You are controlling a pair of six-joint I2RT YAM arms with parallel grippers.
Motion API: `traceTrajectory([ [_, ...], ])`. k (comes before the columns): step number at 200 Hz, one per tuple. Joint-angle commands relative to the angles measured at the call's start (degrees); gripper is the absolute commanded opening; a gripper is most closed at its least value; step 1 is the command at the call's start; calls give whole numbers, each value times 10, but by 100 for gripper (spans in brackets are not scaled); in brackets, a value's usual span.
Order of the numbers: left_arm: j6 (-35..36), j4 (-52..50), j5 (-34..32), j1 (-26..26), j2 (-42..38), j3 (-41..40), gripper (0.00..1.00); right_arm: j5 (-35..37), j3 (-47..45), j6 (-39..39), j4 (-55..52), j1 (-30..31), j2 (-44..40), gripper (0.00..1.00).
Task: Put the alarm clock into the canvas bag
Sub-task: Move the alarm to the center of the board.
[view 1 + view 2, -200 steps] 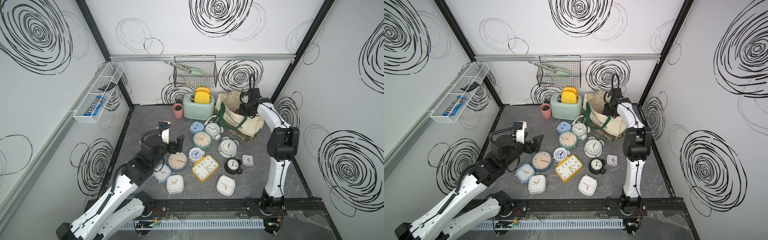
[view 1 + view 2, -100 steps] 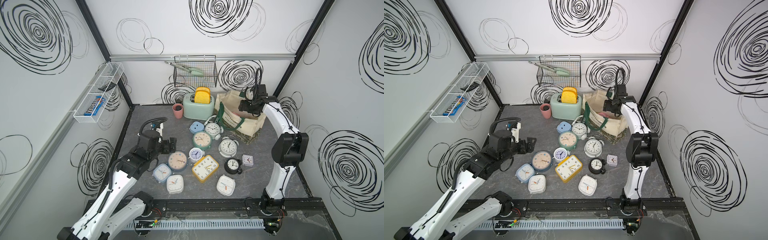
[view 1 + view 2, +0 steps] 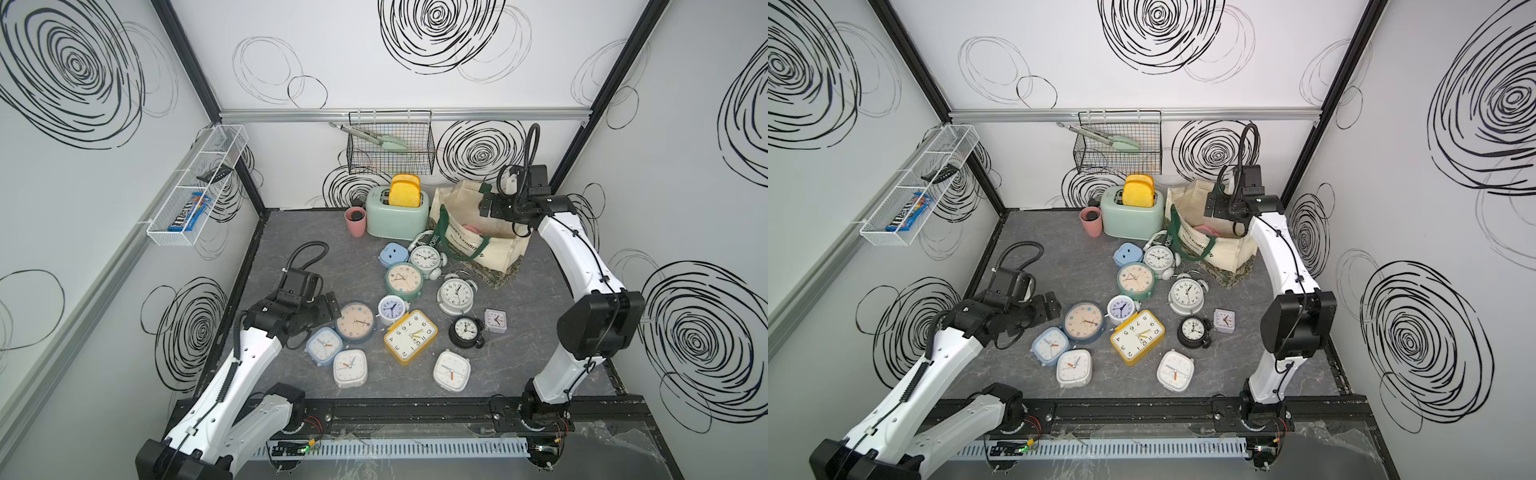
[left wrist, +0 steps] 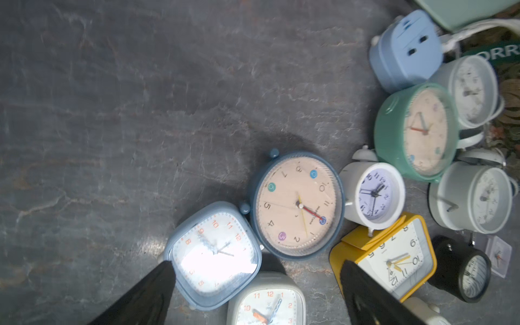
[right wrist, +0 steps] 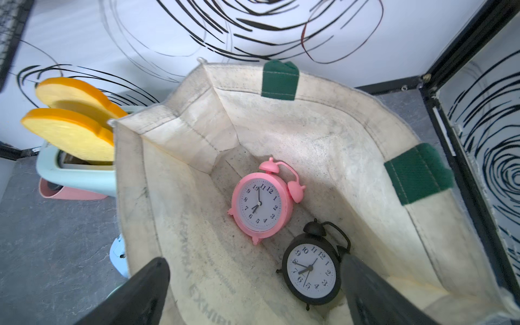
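While right gripper [image 5: 254, 260] & left gripper [image 4: 256, 263] gape wide, empty, we see round pink alarm clock [image 5: 260, 206] in creased canvas bag [image 5: 323, 140].

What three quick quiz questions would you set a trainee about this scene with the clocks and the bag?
1. True or false: the right end effector is clamped on a clock.
2. What lies inside the cream canvas bag with dark green handles? A) a pink twin-bell alarm clock and a black twin-bell alarm clock; B) a yellow square clock and a mint round clock; C) nothing.
3. Fill in: the two yellow toast slices stand in the mint-green ____.
Key: 1 false, it hangs open above the bag, holding nothing; 2 A; 3 toaster.
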Motion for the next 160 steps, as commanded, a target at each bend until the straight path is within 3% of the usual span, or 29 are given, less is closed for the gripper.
traceTrajectory([
  [1,-72,-46,1,5,15,-33,96,25,-37,-7,48,34,-64,97],
  [44,-154,-28,6,5,6,-90,96,32,-118,-9,92,109,-158,97],
  [96,-197,5,16,0,26,-134,96,44,-166,-17,97,223,-210,97],
  [125,-197,65,48,-3,30,-155,96,37,-195,-13,108,248,-220,97],
  [160,-202,100,31,-12,36,-156,96,24,-211,-14,111,251,-219,97],
])
